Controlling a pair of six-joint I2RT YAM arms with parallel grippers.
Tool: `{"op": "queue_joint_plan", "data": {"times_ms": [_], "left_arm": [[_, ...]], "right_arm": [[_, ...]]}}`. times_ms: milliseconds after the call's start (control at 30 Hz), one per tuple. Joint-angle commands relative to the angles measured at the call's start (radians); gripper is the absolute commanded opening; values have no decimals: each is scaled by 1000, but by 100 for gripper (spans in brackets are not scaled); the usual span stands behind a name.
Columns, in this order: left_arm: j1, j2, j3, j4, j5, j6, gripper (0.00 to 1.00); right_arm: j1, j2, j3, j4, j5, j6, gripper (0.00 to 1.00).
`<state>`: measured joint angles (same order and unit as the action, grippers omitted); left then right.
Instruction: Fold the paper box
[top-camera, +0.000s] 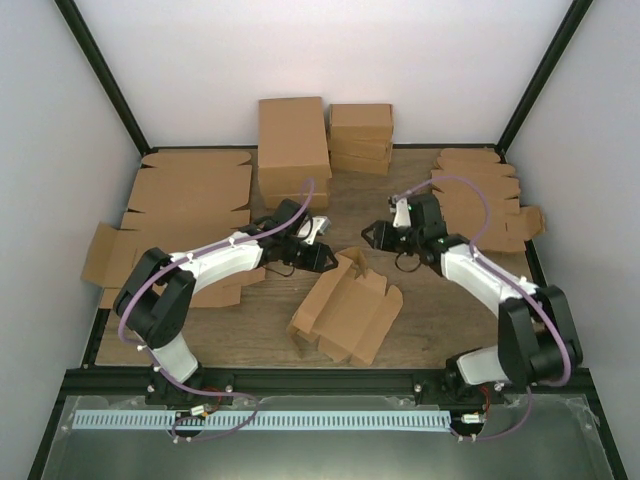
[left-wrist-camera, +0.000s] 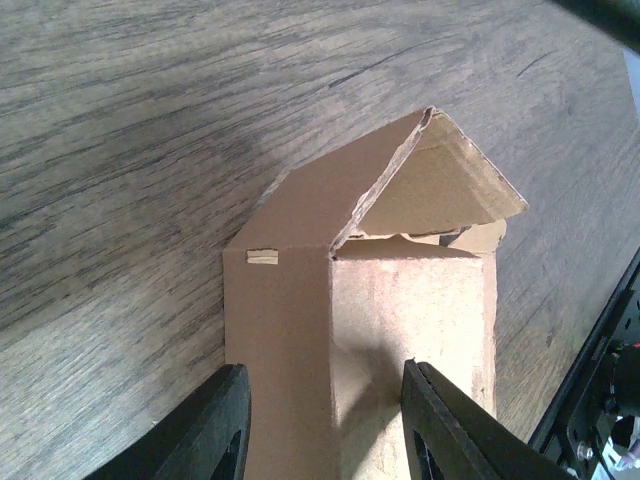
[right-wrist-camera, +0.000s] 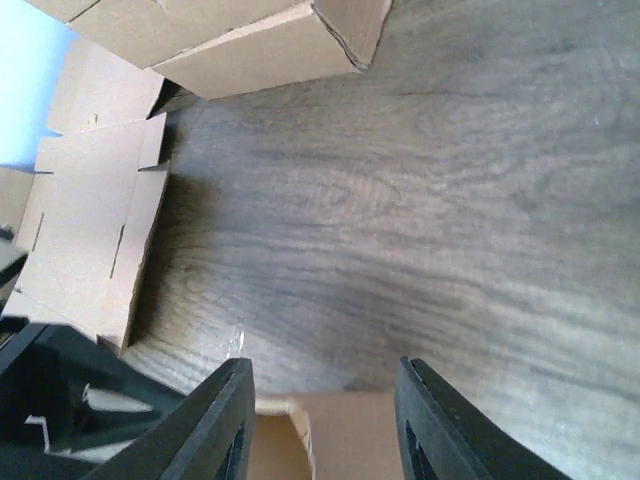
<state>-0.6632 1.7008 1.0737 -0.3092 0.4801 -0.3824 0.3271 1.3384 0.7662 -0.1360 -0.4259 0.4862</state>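
The paper box (top-camera: 345, 305) is seen lying on the wooden table (top-camera: 440, 330), half formed, with its walls partly raised and a loose flap folded over at one end; it sits between the two pincers and slightly nearer the arm bases than either. The left pincer (top-camera: 318, 255) is placed at the box's far left end. In the left wrist view, the left pincer (left-wrist-camera: 322, 368) is held about half open, with the box (left-wrist-camera: 400, 330) directly ahead of and between its fingers (left-wrist-camera: 225, 430); an upright wall edge runs up the gap, but no finger is seen pressed against it, so nothing is gripped. Beyond the fingertips a slanted flap is seen leaning over the box's end. The right pincer (top-camera: 372, 237) is held just beside the box's far right corner, apart from it. In its own wrist view, the right pincer (right-wrist-camera: 325, 362) is likewise about half open and holds nothing; bare wood is seen ahead of it, and a corner of the box (right-wrist-camera: 340, 435) is seen low between the fingers. Flat cardboard sheets (top-camera: 190, 190) are spread behind and to the outer side of the left pincer, and more cut sheets (top-camera: 485, 195) lie to the outer side of the right one. Bigger closed boxes (top-camera: 293, 150) are stacked well beyond both pincers. All the cardboard is plain brown.
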Motion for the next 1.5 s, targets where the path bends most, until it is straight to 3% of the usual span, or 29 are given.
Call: {"op": "queue_joint_plan", "data": {"times_ms": [0,167,300,400,533,933,1067,1467], "left_arm": [[-9,5,24,-12,4,5,44],[-14,-2,24,-20,2,5,44],[-24,-3,28,-28,0,4,44],[-31,-6,26,-27,-7,1,44],[-33,-8,24,-21,-7,-7,44],[-44,-19,24,-18,-8,-16,44],[-43,-18,25,-14,-1,-18,44],[-43,-7,39,-9,43,-18,45]], "right_arm": [[-17,122,127,-44,-30,-82,40],[-22,246,178,-22,-48,-123,34],[-22,341,222,-26,-160,-150,19],[-21,351,200,-6,-234,-166,15],[-22,295,120,37,-301,-180,15],[-21,93,-116,145,-310,-159,18],[-21,57,-179,220,-307,-148,24],[-22,-42,-387,459,-323,-81,23]]}}
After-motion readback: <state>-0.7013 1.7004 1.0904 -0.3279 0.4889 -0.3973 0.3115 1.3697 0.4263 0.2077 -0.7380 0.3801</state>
